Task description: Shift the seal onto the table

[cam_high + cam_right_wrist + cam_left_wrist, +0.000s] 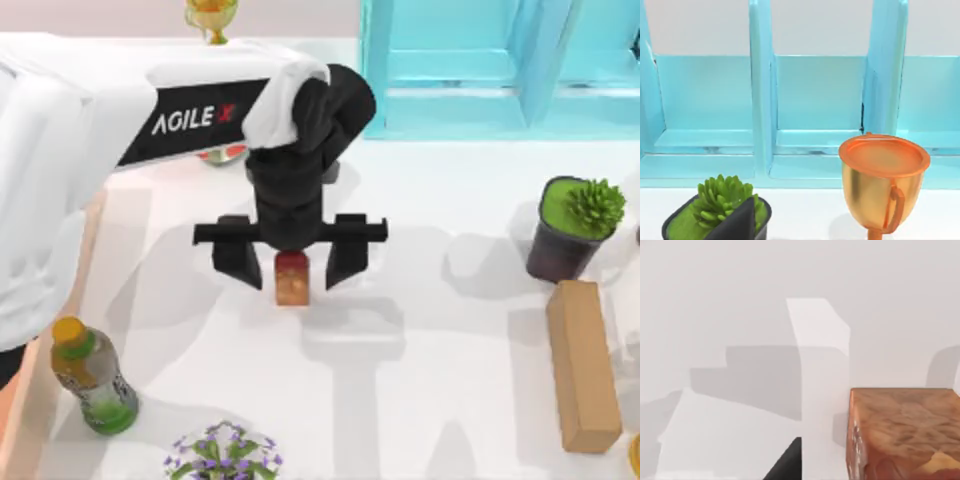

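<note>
Seal (291, 279) stood upright on the white table (440, 350) at mid-table — placement judged done. Left gripper (290, 268) hung directly over it, fingers spread wide to either side, clamping nothing. Remaining, in my judgement — lifting the arm clear. Right arm parked facing the shelf (805, 100).

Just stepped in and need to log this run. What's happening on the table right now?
The left gripper hangs over the middle of the white table with its fingers spread open on either side of the seal. The seal stands upright on the table, not gripped. The left wrist view shows the seal close up.
</note>
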You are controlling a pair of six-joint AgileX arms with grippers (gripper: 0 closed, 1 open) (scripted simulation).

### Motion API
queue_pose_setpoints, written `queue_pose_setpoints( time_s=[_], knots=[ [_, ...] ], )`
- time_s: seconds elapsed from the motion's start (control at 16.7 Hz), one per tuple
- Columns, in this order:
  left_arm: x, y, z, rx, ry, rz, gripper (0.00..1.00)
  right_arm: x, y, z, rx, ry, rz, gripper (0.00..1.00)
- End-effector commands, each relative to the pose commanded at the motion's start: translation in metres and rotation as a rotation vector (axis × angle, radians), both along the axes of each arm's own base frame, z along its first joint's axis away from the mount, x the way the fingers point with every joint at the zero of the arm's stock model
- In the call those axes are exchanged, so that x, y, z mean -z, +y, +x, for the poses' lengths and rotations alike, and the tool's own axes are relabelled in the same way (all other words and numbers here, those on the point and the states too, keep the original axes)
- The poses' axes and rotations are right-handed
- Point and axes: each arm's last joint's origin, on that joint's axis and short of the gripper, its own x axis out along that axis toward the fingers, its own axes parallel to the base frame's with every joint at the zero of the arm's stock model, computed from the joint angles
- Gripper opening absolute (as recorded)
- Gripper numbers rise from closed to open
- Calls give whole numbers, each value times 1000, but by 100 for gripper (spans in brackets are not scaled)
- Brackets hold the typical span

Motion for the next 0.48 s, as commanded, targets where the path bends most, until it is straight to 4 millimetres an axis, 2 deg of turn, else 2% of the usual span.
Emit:
queue_pose_setpoints(
  time_s=[0.48],
  knots=[
    [0,0,0,0,0,0,100,0,0,0,0,0,0,100]
  ],
)
